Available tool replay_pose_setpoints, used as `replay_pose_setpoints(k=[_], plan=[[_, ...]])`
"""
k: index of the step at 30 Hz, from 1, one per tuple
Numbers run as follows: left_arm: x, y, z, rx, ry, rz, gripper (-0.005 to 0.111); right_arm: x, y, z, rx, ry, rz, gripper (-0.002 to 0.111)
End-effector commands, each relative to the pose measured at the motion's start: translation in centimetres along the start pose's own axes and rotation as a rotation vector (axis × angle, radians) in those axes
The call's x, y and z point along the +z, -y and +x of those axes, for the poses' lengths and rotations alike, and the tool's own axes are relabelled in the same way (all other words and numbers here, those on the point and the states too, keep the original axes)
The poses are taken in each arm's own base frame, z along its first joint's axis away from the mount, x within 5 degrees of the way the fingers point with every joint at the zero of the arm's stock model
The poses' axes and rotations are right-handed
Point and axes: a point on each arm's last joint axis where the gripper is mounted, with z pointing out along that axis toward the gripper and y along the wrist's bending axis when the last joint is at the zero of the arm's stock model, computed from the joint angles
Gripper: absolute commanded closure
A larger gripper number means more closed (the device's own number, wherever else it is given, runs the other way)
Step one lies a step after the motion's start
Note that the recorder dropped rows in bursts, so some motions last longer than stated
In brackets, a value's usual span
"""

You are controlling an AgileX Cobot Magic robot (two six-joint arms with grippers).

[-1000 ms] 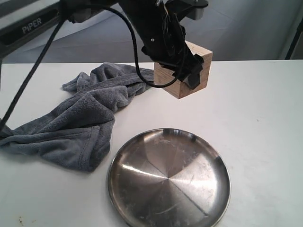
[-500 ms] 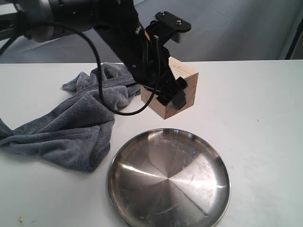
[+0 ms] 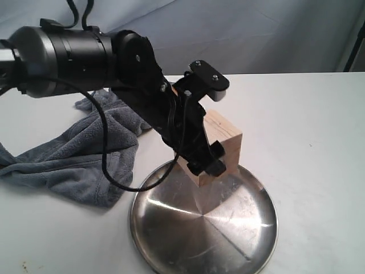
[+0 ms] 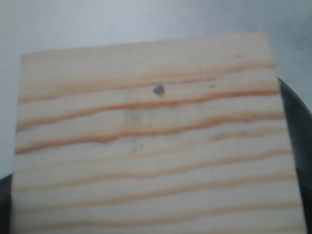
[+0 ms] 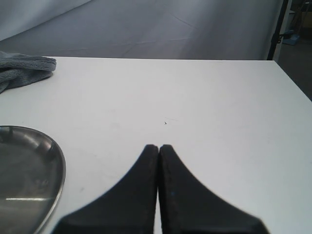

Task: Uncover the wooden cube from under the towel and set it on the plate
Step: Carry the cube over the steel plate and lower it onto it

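now | left jaws clamp wooden cube [image 3: 226, 137] over plate [image 3: 245, 224] rim | right jaws pressed together

The white table [image 3: 319, 142] carries 2 things: a grey towel [image 3: 74, 154] lying crumpled on the left, and a steel plate [image 3: 217, 228] at the front middle, just beside the towel's corner.

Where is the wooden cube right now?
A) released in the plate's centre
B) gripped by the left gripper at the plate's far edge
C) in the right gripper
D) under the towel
B: the left gripper clamps the wooden cube over the far edge of the plate, clear of the towel.
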Motion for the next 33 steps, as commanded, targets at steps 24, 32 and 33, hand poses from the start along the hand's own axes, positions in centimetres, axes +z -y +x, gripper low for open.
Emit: replay_pose_setpoints(k=[24,32,33], plan=[[1.4,5.3,6.7,0.054,0.151,-0.170,0.071,0.1,0.0,0.1,-0.002,-0.002,-0.003,0.108],[1.6,5.3,7.1,0.052,0.138,-0.167,0.071,0.1,0.0,0.1,-0.002,-0.002,-0.003,0.108],[1.8,5.3,7.3,0.051,0.130,-0.165,0.071,0.1,0.0,0.1,-0.002,-0.002,-0.003,0.108]])
